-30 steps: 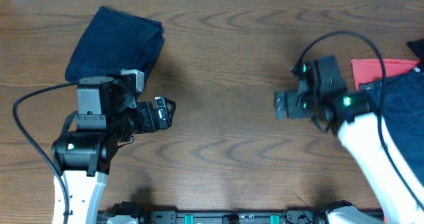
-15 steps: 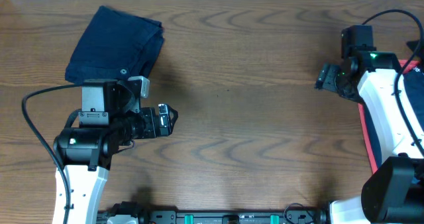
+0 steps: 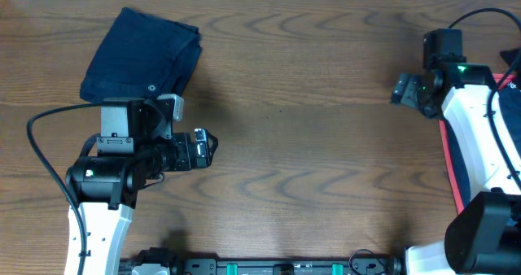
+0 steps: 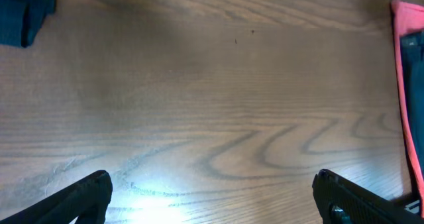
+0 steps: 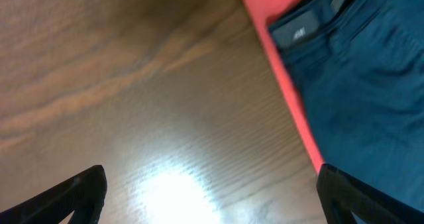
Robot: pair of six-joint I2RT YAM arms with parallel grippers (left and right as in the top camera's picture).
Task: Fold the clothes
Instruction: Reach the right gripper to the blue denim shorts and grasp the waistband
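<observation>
The middle of the brown wooden table [image 3: 309, 104] is wide and bare, so a hand could pass freely there. Far back on the left lies a folded dark blue denim bundle [image 3: 142, 55]. Along the right edge, a flat red sheet [image 5: 289, 98] with dark blue jeans [image 5: 371, 98] on it is in the way.

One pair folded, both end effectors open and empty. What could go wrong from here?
The unfolded denim lies at the edge of the red tray; the right end effector may pinch tray with cloth. The left arm sits close beside the folded denim; a swing might drag it open.
</observation>
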